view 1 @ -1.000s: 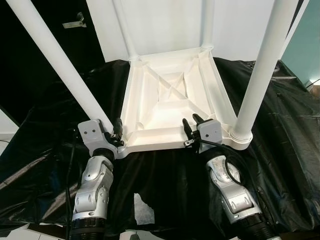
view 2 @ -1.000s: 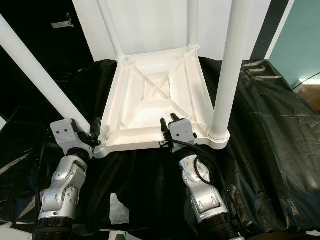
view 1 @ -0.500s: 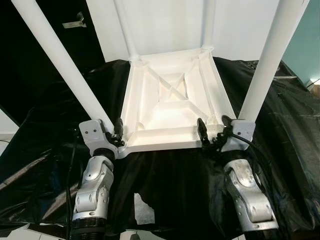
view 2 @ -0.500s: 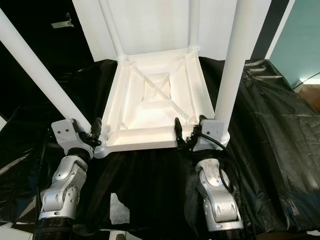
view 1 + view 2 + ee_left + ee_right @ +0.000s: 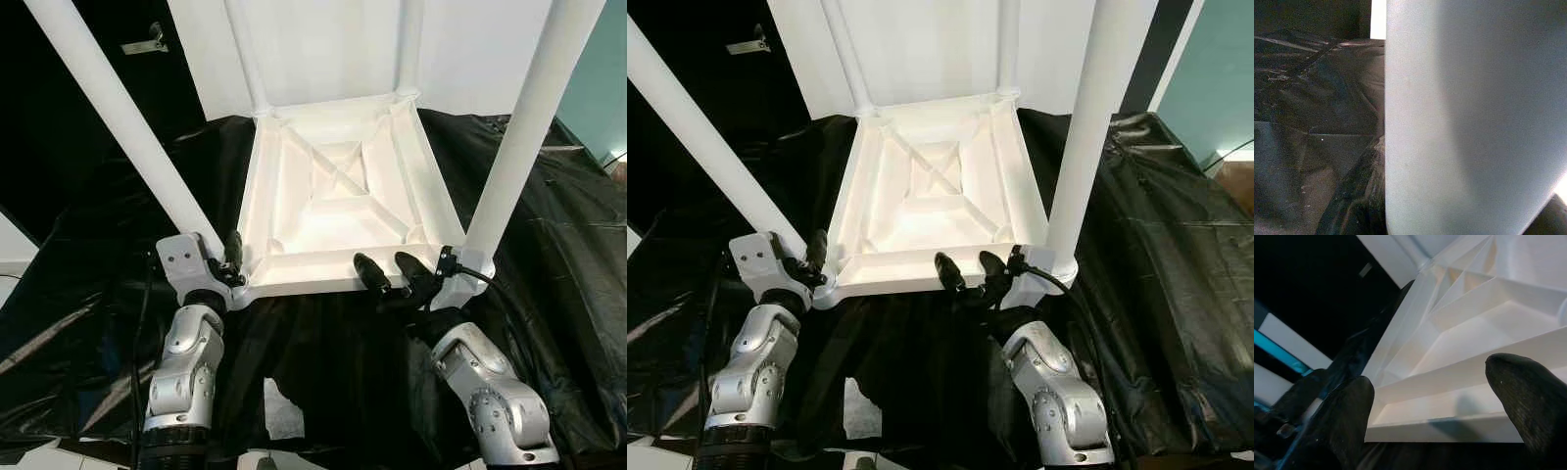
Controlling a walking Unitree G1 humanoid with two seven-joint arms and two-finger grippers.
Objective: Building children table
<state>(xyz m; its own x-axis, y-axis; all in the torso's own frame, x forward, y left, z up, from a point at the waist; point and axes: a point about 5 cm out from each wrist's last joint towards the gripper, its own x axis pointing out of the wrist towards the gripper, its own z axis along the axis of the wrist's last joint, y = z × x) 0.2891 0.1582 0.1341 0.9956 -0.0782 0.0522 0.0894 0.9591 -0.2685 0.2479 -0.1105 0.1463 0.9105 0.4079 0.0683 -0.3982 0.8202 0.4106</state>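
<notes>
**Upturned children's table being gripped at its near left corner**

The white children's table point(image 5: 338, 196) is lying upside down on black plastic sheeting point(image 5: 549, 245), its ribbed underside facing up and its four legs rising out of the corners. The near left leg point(image 5: 127, 127) is being clasped at its base by the left gripper point(image 5: 227, 262); its fingers are closed around the leg, which is pressing up against the wrist camera and blocking most of that view. The right gripper point(image 5: 387, 274) is being held at the near edge of the tabletop, just beside the base of the near right leg point(image 5: 529, 127). Its two fingers point(image 5: 1528, 396) are spread wide apart with nothing between them, and the table's rim is seen through the gap.

A white panel point(image 5: 333, 49) is standing behind the table, with the two far legs rising in front of it. A small metal bracket point(image 5: 147, 42) is showing on the dark surface at the far left. A pale patch point(image 5: 284, 411) is showing through a tear in the sheeting between the two arms.
</notes>
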